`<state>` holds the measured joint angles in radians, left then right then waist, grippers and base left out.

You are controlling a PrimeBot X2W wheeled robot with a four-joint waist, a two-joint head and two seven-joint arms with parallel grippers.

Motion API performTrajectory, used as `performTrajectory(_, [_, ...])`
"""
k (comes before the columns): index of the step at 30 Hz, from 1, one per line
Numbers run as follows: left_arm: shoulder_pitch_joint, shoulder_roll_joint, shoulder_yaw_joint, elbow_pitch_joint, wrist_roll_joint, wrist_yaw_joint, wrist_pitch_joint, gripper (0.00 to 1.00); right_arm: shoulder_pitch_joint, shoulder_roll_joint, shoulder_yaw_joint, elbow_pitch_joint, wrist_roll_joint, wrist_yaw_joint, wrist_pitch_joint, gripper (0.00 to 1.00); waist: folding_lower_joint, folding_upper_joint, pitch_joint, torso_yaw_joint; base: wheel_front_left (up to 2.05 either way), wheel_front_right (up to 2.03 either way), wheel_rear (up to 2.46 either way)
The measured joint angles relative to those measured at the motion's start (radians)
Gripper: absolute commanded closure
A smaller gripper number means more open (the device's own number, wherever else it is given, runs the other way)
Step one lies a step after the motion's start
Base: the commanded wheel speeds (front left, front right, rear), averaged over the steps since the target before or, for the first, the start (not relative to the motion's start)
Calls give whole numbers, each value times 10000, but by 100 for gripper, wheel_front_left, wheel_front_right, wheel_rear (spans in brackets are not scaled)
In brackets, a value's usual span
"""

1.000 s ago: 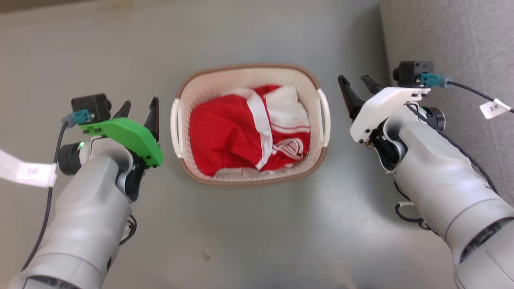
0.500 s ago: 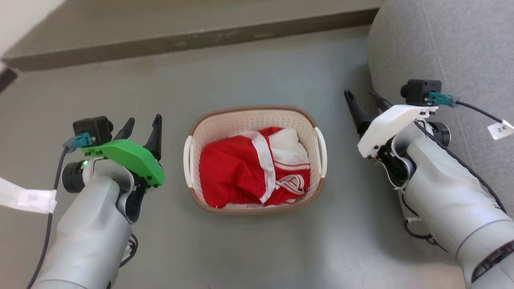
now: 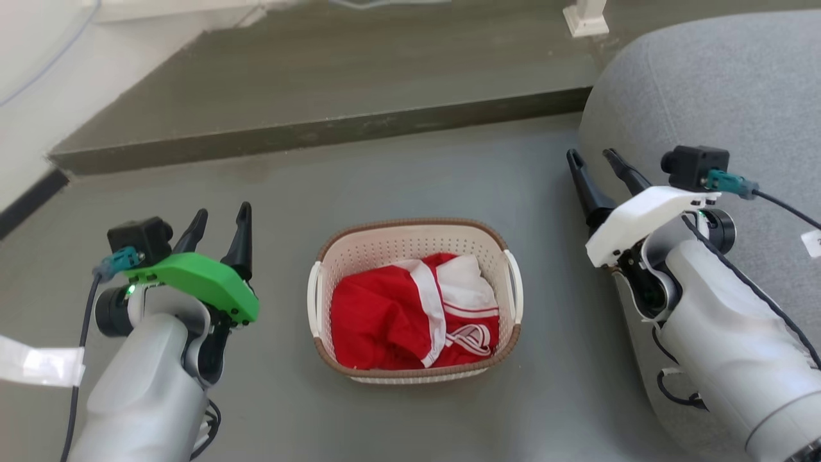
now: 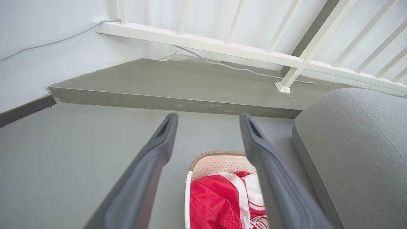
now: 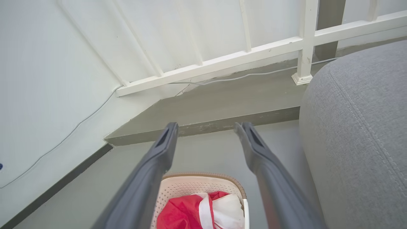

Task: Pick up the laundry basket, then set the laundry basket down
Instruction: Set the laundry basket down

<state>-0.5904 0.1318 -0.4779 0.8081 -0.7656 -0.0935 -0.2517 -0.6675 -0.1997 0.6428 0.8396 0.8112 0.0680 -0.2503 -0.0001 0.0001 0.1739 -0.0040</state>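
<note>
**Basket grounded, both grippers waiting wide**

A grey upholstered seat (image 3: 705, 96) is bulking up on the right. One laundry basket (image 3: 414, 247) is sitting on the floor between the arms, its long axis running side to side. One red-and-white garment (image 3: 385, 321) is lying inside. The left gripper (image 3: 223, 209) and the right gripper (image 3: 589, 153) are each flanking it with fingers spread, holding nothing, and neither is clearly nearer. Two white handles (image 3: 313, 298) are facing outward, one toward each arm.

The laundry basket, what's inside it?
The laundry basket holds crumpled red clothing with white stripes. It covers the bottom, so anything underneath is hidden.
</note>
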Motion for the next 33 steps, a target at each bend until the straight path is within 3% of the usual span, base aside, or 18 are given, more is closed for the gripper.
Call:
performTrajectory(24, [2431, -123, 2046, -3103, 1728, 449, -2, 0, 3024, -213, -2554, -3986, -2529, -953, -13, 0, 0, 0, -941, -15, 0, 0, 0])
performTrajectory(33, [3327, -337, 2537, -4019, 2307, 451, -2, 0, 4109, -84, -3114, -5120, -3300, -978, -15, 0, 0, 0, -1031, 2, 0, 0, 0])
